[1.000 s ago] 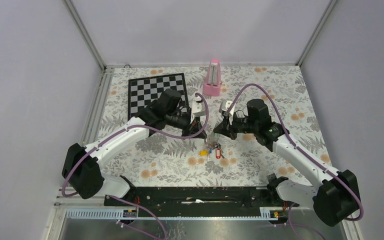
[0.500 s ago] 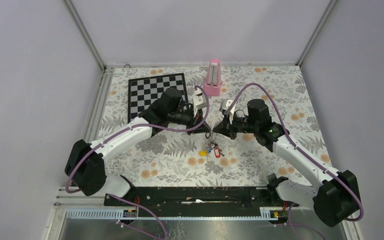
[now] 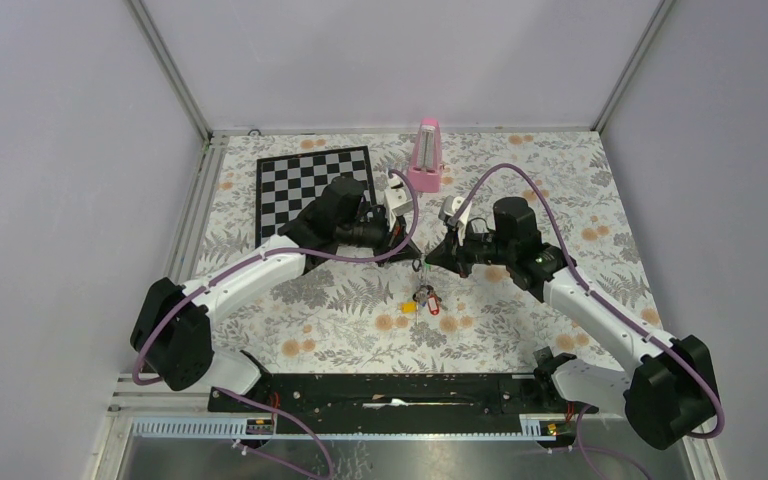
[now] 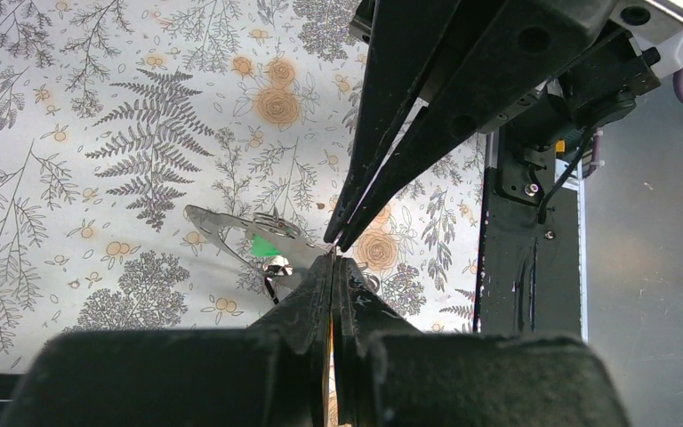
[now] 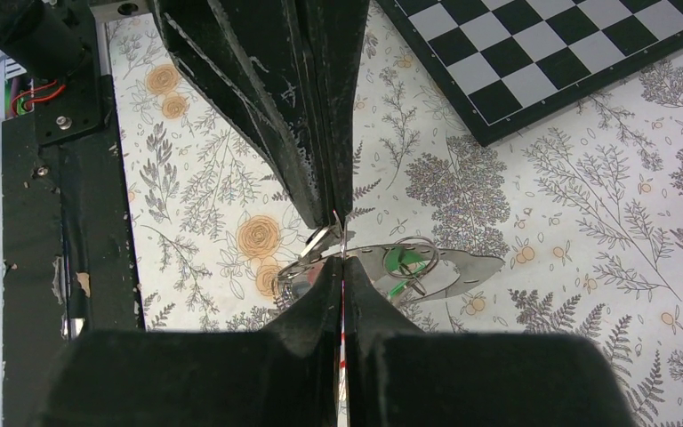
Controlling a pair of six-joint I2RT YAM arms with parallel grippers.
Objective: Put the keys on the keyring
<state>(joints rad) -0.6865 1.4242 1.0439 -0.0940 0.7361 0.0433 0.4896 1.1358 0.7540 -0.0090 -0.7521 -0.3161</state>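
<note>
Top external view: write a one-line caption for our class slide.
Left gripper and right gripper meet tip to tip, both pinching the keyring, with keys bunched close by.

Black-and-white chessboard [image 3: 315,188] lying flat at the far left of a surface [image 3: 340,320] covered in grey fern and orange rose print. Pink metronome [image 3: 425,157] standing upright at the far edge, just right of the board and apart from it. Black rail [image 3: 390,390] bolted across the near edge, with a strip of bare metal below it. Plain grey walls [image 3: 60,150] on three sides, joined by slim aluminium corner posts [image 3: 168,68].
</note>
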